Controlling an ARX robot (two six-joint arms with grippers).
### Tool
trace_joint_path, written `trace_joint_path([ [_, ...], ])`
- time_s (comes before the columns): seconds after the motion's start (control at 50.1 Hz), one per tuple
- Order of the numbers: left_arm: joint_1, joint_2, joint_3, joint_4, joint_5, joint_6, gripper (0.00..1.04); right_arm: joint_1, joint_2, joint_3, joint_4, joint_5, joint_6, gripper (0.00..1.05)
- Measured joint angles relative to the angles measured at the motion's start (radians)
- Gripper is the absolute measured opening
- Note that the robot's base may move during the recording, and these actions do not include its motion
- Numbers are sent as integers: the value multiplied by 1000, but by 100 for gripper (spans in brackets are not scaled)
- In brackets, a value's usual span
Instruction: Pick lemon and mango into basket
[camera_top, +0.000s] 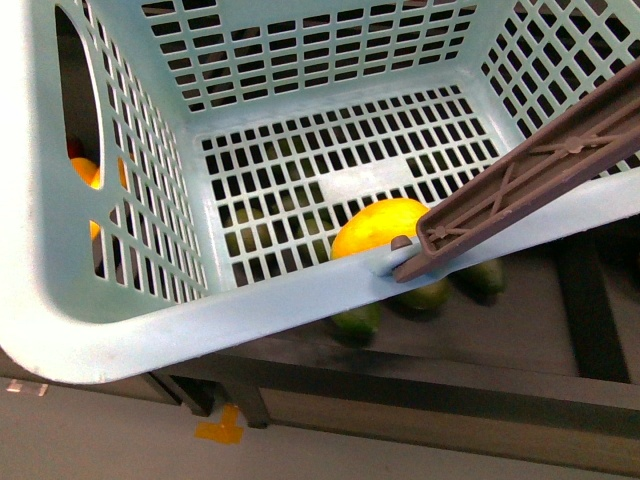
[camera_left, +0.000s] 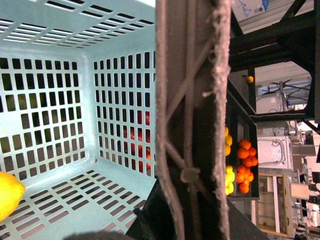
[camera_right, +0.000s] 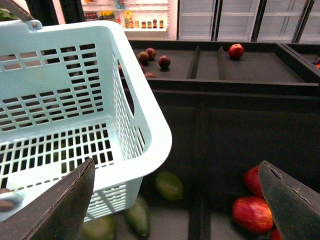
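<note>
The teal basket (camera_top: 250, 320) fills the front view, tilted and lifted above a dark fruit shelf. A bright yellow lemon (camera_top: 378, 230) lies on its slotted floor by the near rim; the lemon (camera_left: 7, 192) also shows in the left wrist view. My left gripper (camera_left: 192, 212) is shut on the basket's brown handle (camera_left: 187, 100), which crosses the front view at the right (camera_top: 540, 170). My right gripper (camera_right: 180, 200) hangs open beside the basket (camera_right: 145, 125), over the shelf, holding nothing. I cannot pick out the mango for sure.
Green fruits (camera_top: 358, 320) lie under the basket (camera_right: 169, 185). Red-orange fruits (camera_right: 252, 212) sit near the right gripper's finger. An orange-yellow fruit (camera_top: 85, 170) shows through the basket's hand hole. Dark fruits (camera_right: 163, 61) and a red one (camera_right: 236, 50) rest in far bins. Tangerines (camera_left: 246, 165) fill a distant rack.
</note>
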Motion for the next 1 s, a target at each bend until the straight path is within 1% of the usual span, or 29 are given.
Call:
trace_joint_path([
  [0.998,0,0,0,0,-1,-1,5,0,0,0,0,-2,2,96],
])
